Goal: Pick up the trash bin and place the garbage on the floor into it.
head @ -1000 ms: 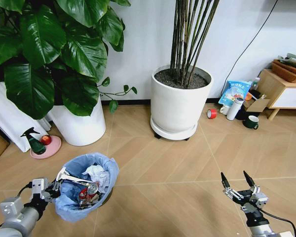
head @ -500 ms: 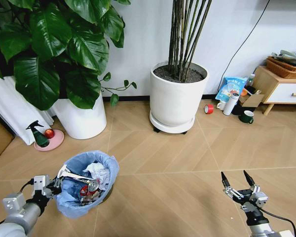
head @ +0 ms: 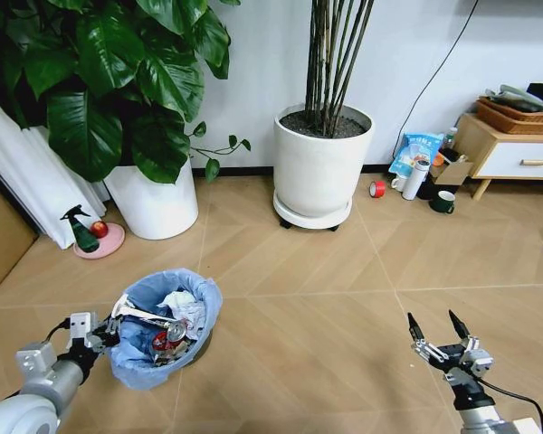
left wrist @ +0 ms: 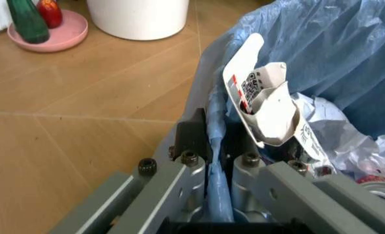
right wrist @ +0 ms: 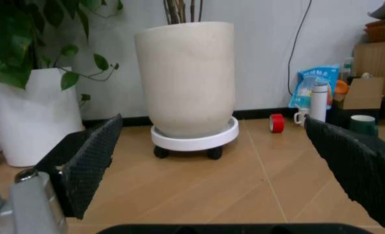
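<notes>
The trash bin (head: 163, 339) is taken as the landmark. At its left rim the left gripper (head: 98, 336) is found, its jaws closed tight on the rim with the fold of light blue bag pinched between them; in the left wrist view the fingers (left wrist: 193, 139) are seen clamped on that fold. The bin appears to be held tilted just above the floor (head: 308, 362), though contact underneath cannot be made out. Inside the bin, garbage (head: 174, 318) is piled near the rim: crumpled white paper, a printed wrapper, a can. No loose litter can be made out on the boards around the bin. Beyond the bin, by the wall, a white plant pot (head: 154, 201) and a second pot on a wheeled tray (head: 319, 167) are seen.

Well to the right of the bin, the right gripper (head: 442, 333) is held low over the bare floor, its fingers spread wide and nothing between them.

The chief risk is judged to lie in the grip: only one side of the rim is held, so the bin could swing or slip, and pieces could be spilled from the full, tilted opening if the base is driven or turned sharply. The thin bag could also be pulled off the rim.
</notes>
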Robot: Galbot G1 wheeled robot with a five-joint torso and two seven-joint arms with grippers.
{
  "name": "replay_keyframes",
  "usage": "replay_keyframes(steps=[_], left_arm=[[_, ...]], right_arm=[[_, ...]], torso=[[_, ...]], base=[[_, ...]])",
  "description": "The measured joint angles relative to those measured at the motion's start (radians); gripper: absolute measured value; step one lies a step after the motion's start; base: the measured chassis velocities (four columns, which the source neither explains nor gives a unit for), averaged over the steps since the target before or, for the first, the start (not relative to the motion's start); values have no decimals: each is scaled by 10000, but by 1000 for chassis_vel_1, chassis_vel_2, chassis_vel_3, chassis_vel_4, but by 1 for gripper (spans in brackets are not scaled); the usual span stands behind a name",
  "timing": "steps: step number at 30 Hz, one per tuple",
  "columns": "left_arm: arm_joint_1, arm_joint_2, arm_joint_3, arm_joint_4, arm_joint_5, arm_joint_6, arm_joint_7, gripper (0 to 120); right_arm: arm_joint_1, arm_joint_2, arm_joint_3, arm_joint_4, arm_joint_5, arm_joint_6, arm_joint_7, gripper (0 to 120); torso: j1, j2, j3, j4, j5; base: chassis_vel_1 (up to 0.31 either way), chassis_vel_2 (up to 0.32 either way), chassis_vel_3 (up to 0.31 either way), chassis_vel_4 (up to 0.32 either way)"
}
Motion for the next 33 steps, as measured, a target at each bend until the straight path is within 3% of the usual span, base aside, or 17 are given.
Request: replay_keyframes(steps=[33], left_arm=[[-46, -43, 73, -107, -217, 52, -136, 0]], right_arm=[[91, 92, -64, -611, -276, 481, -559, 100]], torso=[[0, 0, 0, -2, 1]], base=[[88, -83, -93, 83]])
